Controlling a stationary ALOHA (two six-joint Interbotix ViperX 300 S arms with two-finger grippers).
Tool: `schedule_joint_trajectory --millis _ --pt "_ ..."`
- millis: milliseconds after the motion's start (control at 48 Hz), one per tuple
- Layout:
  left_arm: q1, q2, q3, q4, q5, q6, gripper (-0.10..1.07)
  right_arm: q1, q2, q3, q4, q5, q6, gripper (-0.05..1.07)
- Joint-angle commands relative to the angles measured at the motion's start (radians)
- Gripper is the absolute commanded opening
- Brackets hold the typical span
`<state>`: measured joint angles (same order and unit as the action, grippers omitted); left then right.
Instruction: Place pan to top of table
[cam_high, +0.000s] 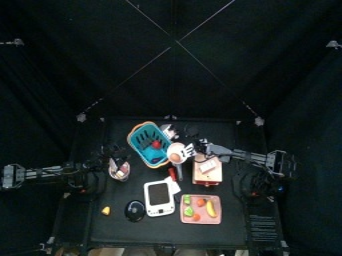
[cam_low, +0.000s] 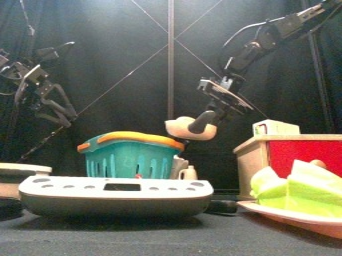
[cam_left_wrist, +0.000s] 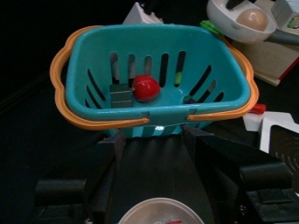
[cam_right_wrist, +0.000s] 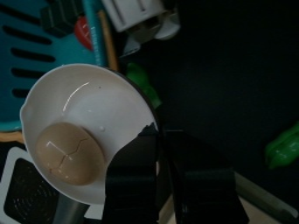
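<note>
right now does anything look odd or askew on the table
One thing: the pan hangs tilted in the air beside the teal basket, the right gripper pinching only its rim, with a tan egg-like ball sitting low inside. Nothing looks spilled or damaged.

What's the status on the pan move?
Right gripper shut on pan rim, pan aloft beside teal basket. Left gripper parked behind basket, jaws open. Nothing blocking.
</note>
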<state>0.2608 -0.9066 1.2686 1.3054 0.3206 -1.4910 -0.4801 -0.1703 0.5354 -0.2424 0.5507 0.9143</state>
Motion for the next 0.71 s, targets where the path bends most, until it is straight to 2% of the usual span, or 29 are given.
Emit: schedule_joint_trajectory --millis 0,354,688 --pt "0.000 0.000 -0.014 0.003 -0.003 0.002 0.91 -0.052 -0.049 0.008 0.017 -0.023 -0.003 0.27" --pt "0.000 0.000 -0.015 0.005 -0.002 0.003 0.91 -0.166 -0.031 0.028 0.035 -0.026 0.002 0.27" --pt "0.000 0.000 -0.015 0.006 -0.002 0.003 0.91 -0.247 0.044 0.029 0.035 -0.025 0.000 0.27"
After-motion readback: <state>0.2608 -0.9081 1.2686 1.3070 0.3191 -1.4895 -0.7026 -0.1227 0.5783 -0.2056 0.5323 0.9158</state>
